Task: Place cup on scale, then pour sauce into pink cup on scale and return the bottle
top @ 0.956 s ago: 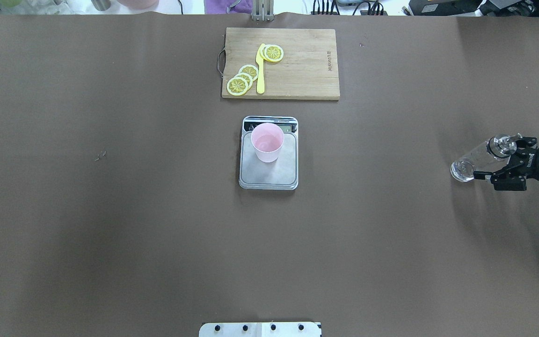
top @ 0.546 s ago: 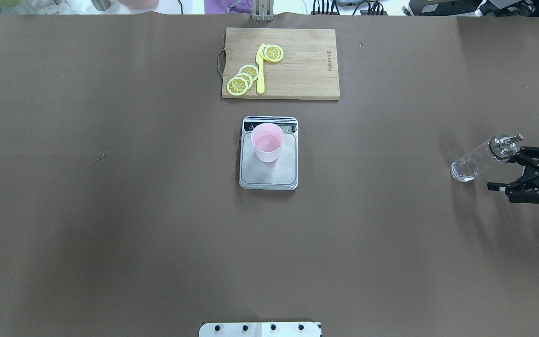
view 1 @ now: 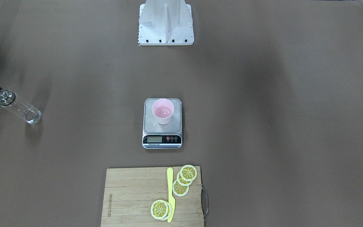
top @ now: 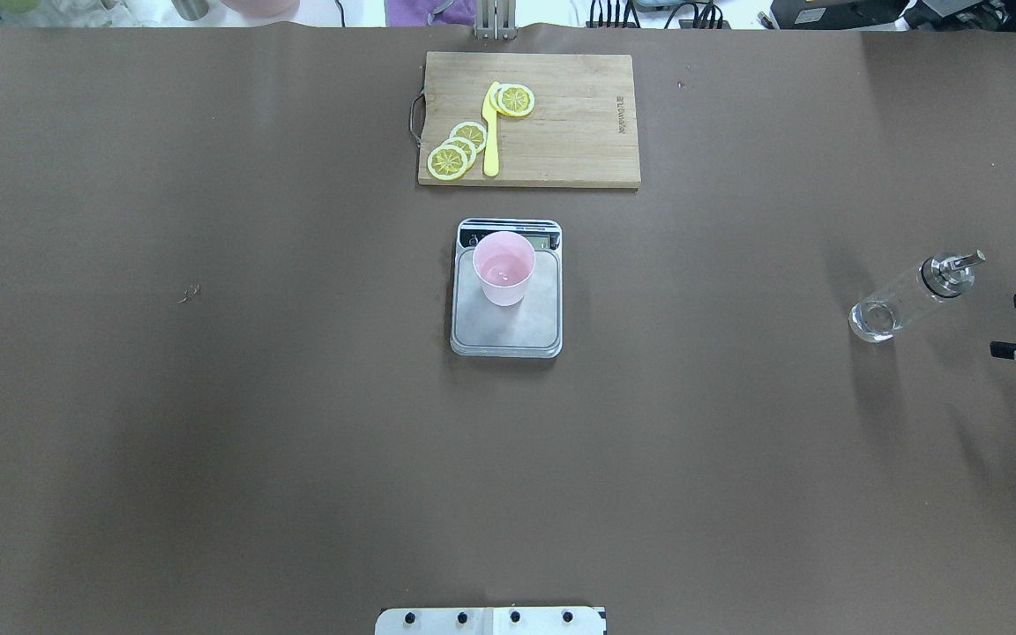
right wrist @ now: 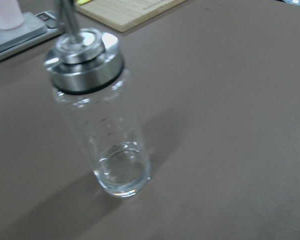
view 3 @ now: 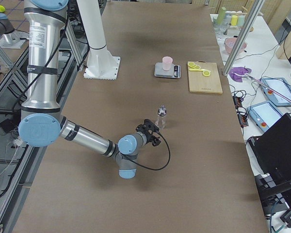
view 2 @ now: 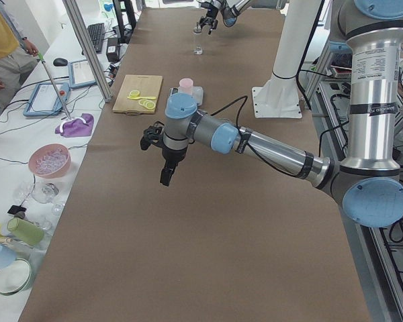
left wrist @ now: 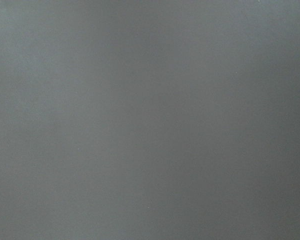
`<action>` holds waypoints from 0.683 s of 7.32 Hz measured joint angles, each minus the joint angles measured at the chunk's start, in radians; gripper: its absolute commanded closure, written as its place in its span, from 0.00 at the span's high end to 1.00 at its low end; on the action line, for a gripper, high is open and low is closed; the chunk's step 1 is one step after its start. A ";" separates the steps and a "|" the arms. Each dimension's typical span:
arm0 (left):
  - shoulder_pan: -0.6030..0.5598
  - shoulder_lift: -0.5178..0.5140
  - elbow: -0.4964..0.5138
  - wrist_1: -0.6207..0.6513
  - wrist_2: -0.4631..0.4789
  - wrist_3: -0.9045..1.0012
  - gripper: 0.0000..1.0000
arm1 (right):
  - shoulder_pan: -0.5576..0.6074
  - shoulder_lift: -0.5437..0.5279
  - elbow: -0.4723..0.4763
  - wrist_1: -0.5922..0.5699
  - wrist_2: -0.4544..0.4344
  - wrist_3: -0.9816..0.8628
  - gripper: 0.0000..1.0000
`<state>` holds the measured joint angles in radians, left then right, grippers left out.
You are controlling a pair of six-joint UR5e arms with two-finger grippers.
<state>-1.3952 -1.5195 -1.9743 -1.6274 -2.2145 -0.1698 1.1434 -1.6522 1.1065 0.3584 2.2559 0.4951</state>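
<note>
The pale pink cup [top: 504, 267] stands upright on the silver scale [top: 508, 331] at the table's middle; both also show in the front view, the cup [view 1: 162, 111] on the scale [view 1: 162, 140]. The clear glass bottle [top: 909, 295] with a metal cap stands on the table at the right, free of any grip; the right wrist view shows it close up [right wrist: 100, 115]. My right gripper [top: 1004, 324] is open and empty, just right of the bottle. My left gripper [view 2: 158, 157] hangs over bare table far to the left; it is open and empty.
A wooden cutting board [top: 578, 123] with lemon slices [top: 459, 150] and a yellow knife [top: 491, 132] lies beyond the scale. The robot's base plate [top: 490, 621] is at the near edge. A person [view 2: 3, 47] stands by a side table in the exterior left view.
My right gripper was around the bottle, then drew back to the right with its fingers open. The bottle stays standing where it was. Cup and scale have not moved.
</note>
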 measured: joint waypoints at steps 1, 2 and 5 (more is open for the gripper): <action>0.001 0.001 0.001 0.001 -0.002 -0.002 0.98 | 0.063 0.019 -0.001 -0.110 0.013 0.000 0.99; 0.001 0.001 0.001 0.001 -0.003 -0.020 0.98 | 0.109 0.045 0.000 -0.233 0.019 0.000 1.00; 0.000 0.001 -0.005 0.001 -0.005 -0.083 0.98 | 0.181 0.185 0.016 -0.669 0.059 -0.005 1.00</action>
<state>-1.3948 -1.5186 -1.9797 -1.6260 -2.2196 -0.2523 1.3245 -1.4671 1.1226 -0.3107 2.3146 0.4904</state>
